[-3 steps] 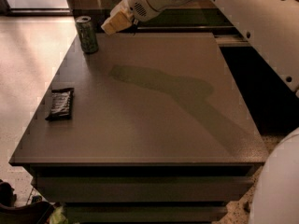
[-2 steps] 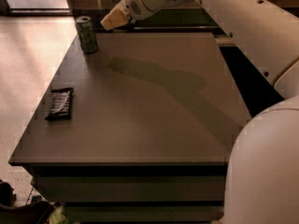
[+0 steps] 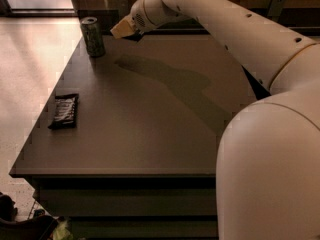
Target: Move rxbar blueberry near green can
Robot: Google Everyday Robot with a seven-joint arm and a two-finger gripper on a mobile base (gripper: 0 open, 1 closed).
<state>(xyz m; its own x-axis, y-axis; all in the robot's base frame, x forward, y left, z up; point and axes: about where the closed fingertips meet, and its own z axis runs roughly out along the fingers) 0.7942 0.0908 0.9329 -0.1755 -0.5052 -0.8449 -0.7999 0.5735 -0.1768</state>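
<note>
**Camera view: closing in beside the can**

Watching the arm [image 3: 240,29] swing in big: filling far more of the right side than a second ago, stretched across the table [image 3: 150,134] toward the far left corner. No shift to report down on the table itself. Same spot for the black bar [image 3: 65,110] at the left edge, well apart from the can [image 3: 93,36]. Same spot for the can too, upright at the far left corner.

Now tracking the gripper [image 3: 122,30]: dipped a touch lower than a second ago, hanging above the table just right of the can, near its top, not touching. Cannot tell whether open or clamped. Spotting a dark sliver tucked under it, probably the blueberry bar [image 3: 134,36] being carried, though with too little showing to be sure. Reading that as the delivery leg, nearly done. Judging only a lowering and a release beside the can still to come, with care not to knock the can over.

On to the writing. Making out pale print across the middle of the black bar, but no letter legible. Seeing dark markings on the olive can, no brand readable. Finding no lettering on arm or gripper.
</note>
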